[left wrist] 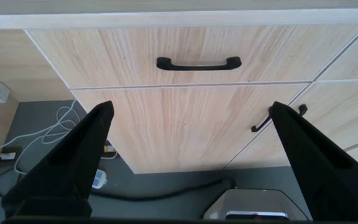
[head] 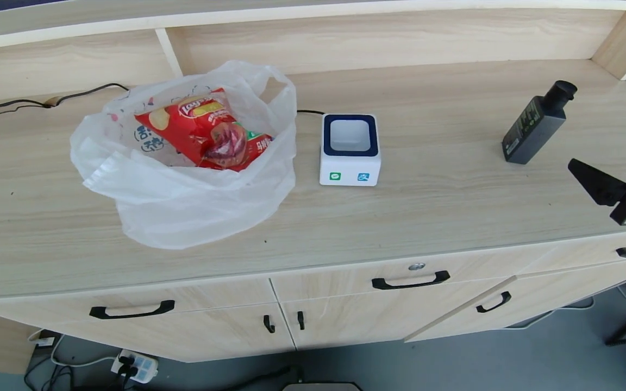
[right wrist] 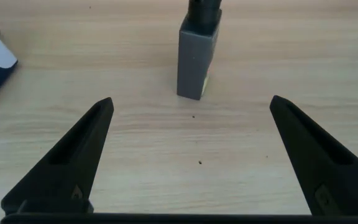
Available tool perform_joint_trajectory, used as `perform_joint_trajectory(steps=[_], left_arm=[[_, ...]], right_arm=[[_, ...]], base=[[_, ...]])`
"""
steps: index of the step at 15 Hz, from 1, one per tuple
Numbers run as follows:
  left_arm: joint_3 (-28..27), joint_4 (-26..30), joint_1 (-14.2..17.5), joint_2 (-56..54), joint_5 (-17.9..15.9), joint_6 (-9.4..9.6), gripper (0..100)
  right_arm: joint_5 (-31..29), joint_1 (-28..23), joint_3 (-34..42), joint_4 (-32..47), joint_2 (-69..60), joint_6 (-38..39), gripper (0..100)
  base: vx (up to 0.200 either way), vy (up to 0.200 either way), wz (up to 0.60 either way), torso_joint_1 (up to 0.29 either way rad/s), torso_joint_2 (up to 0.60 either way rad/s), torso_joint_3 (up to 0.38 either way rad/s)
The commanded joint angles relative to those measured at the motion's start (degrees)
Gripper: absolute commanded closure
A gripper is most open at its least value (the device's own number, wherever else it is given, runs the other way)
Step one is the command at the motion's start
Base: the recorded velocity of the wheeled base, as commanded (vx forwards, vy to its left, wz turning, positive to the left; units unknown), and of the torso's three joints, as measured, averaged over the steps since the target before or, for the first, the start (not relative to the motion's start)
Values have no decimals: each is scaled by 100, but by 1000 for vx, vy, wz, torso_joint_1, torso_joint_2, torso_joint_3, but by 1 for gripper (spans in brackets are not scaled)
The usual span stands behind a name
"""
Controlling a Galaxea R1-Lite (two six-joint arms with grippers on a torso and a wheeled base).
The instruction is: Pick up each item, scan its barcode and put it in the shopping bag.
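bottle before right hand; left hand faces drawer

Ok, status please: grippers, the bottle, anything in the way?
Both open, empty: left gripper low by the drawers, right gripper facing the bottle. Bottle untouched on counter. Nothing between gripper and bottle.

Dark bottle rests right of white scanner; red chip packet inside plastic bag.

One shopping bag, one scanner, one dark bottle, at least one crisp packet.
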Motion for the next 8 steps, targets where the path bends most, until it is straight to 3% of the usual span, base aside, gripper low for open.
perform_joint_trajectory(steps=[1, 4, 7, 8], left_arm=[[0, 0, 1, 9, 1, 0, 0], [0, 0, 1, 9, 1, 0, 0], [0, 0, 1, 9, 1, 0, 0], [0, 0, -8, 9, 1, 0, 0]], right_arm=[[-8, 33, -124, -418, 586, -4, 0], [-25, 50, -361, -1358, 1457, 22, 0], [-25, 59, -660, -1376, 1764, 48, 0], [-25, 103, -1108, -1358, 2019, 224, 0]], base=[[0, 0, 0, 0, 0, 0], [0, 0, 0, 0, 0, 0], [0, 0, 0, 0, 0, 0], [0, 0, 0, 0, 0, 0]])
